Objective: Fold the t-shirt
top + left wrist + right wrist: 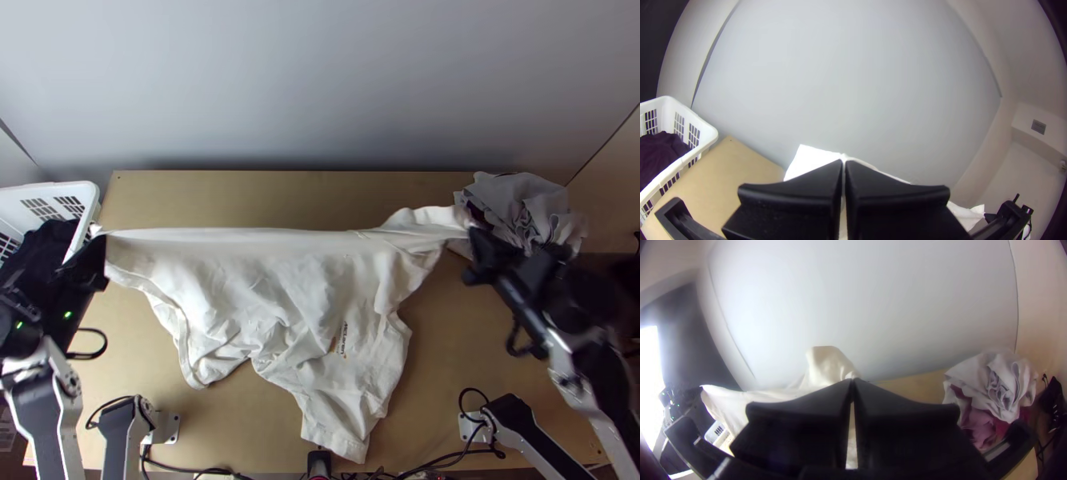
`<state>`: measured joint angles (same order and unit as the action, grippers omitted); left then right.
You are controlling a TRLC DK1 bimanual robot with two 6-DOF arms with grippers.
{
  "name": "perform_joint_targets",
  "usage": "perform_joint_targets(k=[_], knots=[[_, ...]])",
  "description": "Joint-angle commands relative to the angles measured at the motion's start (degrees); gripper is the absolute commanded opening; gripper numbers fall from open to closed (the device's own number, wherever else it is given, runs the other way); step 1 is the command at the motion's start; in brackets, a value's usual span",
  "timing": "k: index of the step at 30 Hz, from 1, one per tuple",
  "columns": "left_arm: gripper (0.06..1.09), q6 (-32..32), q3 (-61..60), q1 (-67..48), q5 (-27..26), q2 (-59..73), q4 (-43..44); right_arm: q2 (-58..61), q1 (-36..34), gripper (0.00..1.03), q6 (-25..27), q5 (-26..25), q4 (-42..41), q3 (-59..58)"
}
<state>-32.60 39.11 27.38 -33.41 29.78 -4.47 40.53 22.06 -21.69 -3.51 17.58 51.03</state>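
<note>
The top view looks down on the table (436,368); both wrist views face the wall (853,89).

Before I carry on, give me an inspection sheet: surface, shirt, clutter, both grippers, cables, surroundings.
Surface: light wooden table.
Job's things: white t-shirt, unfolded; upper edge stretched between the grippers, the rest draping in wrinkles toward the near edge.
Clutter: white basket holding dark cloth at the far left; light grey cloth heap with pink cloth at the far right.
Left gripper: shut on one end of that edge.
Right gripper: shut on the other end.
Cables: black cables along the near edge.
Surroundings: pale grey wall behind the table.
</note>
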Motion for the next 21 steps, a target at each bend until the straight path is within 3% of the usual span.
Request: perform_joint_targets(k=[1, 8, 21], knots=[[0.09, 9.48, -6.68, -7.42, 7.74, 13.81, 11.85, 13.87, -4.49, 0.03, 4.55, 0.26, -19.34, -11.39], [0.09, 10.71, -1.85, -13.05, 12.49, 34.47, 23.10, 39.18, -9.06, 0.03, 6.93, 0.78, -34.02, -1.37], [0.09, 14.32, 19.51, -22.89, 19.87, 64.00, 26.27, 72.41, -10.64, 0.03, 8.95, -0.45, -35.43, 33.70]])
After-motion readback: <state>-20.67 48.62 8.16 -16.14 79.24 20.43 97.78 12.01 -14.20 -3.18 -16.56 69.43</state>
